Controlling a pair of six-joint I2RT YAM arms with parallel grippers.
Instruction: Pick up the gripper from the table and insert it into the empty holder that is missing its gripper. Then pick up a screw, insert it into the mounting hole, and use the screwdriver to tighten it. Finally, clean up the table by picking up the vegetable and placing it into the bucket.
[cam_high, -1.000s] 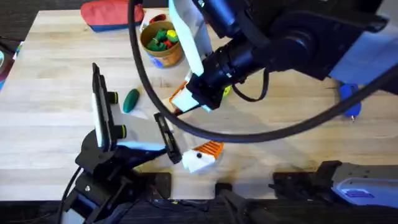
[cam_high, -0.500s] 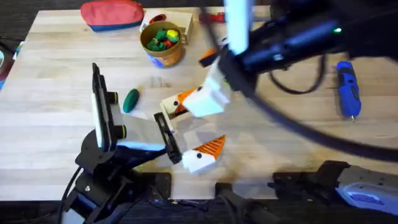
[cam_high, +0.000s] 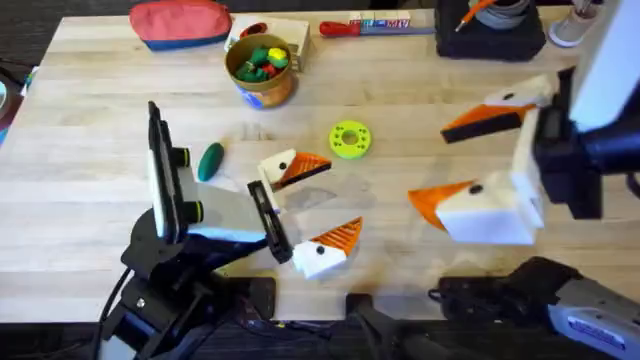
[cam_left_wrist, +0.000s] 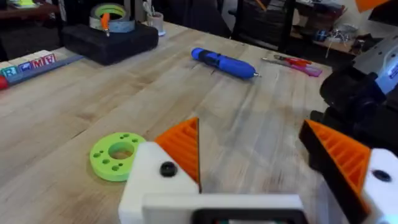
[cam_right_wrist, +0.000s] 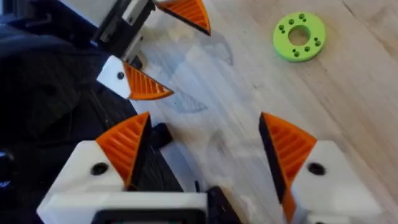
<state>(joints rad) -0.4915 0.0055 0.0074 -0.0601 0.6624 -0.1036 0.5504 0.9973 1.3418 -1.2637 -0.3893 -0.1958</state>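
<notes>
Over the tabletop's (cam_high: 90, 215) right side, your right gripper (cam_high: 480, 165) hangs with jaws spread, empty. Your left gripper (cam_high: 305, 210) rests low, jaws spread, so the vegetable (cam_high: 210, 160) lies within reach nearby.

Left gripper (cam_high: 308, 212) low near table centre, fingers apart; right gripper (cam_high: 470, 160) raised, fingers spread, empty.
</notes>
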